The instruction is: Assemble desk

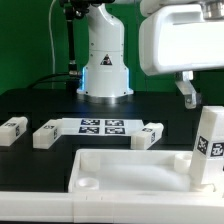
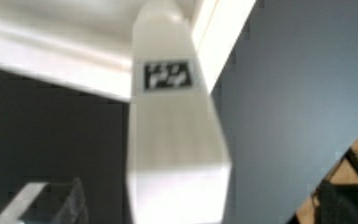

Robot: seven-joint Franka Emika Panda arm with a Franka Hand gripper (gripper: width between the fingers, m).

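Obs. 1: Your end effector [image 1: 190, 95] hangs over the exterior view's right side, under the large white wrist housing [image 1: 180, 35]. The jaws are spread wide with nothing between them, so you hold nothing. Only one silver finger shows clearly in the exterior view.

Obs. 2: The tabletop [image 1: 125, 165] lies flat on the dark surface [image 1: 40, 105] in the foreground, rim up. A round socket [image 1: 88, 183] shows at its corner on the exterior view's left.

Obs. 3: The upright leg [image 1: 208, 135] stands on end at the tabletop's corner on the exterior view's right. It is just below and beside the end effector and apart from it. The rim hides its base, so you cannot tell whether it is seated in a socket.

Obs. 4: In the wrist view the upright leg [image 2: 172, 150] fills the middle, blurred. Its tag [image 2: 167, 75] sits near the far end, and the tabletop's white rim [image 2: 51, 50] lies behind it.

Obs. 5: Three more legs lie on their sides beyond the tabletop, apart from it.
- The outer leg [image 1: 12, 130] is at the exterior view's left edge.
- The second leg [image 1: 47, 133] is just beside the marker board [image 1: 100, 127], on the exterior view's left.
- The third leg [image 1: 148, 133] is just beside the marker board's other end.

Obs. 6: The robot base [image 1: 103, 65] stands behind the marker board.
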